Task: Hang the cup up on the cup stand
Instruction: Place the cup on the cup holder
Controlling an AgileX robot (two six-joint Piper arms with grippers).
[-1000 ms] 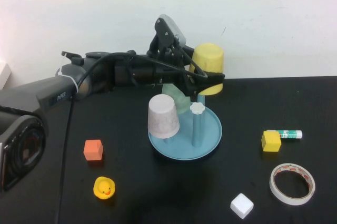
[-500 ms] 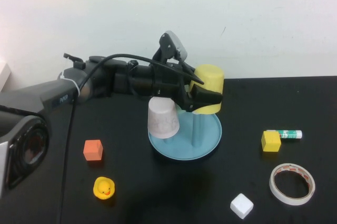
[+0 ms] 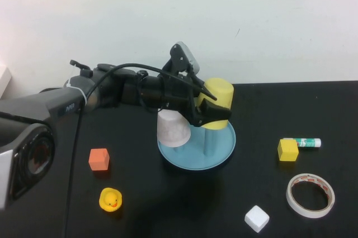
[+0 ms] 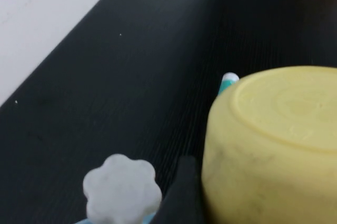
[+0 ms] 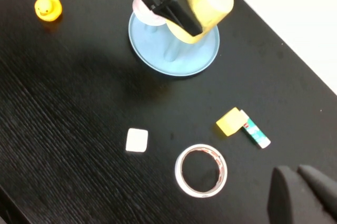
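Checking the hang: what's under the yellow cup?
A blue peg of the stand; its cap is hidden by the cup, held upside down by the left gripper.

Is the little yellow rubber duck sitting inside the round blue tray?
No, the yellow rubber duck sits on the black table, apart from the round light-blue tray.

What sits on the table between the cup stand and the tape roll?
In the high view, the yellow block lies between the cup stand and the tape roll, with the glue stick just behind it.
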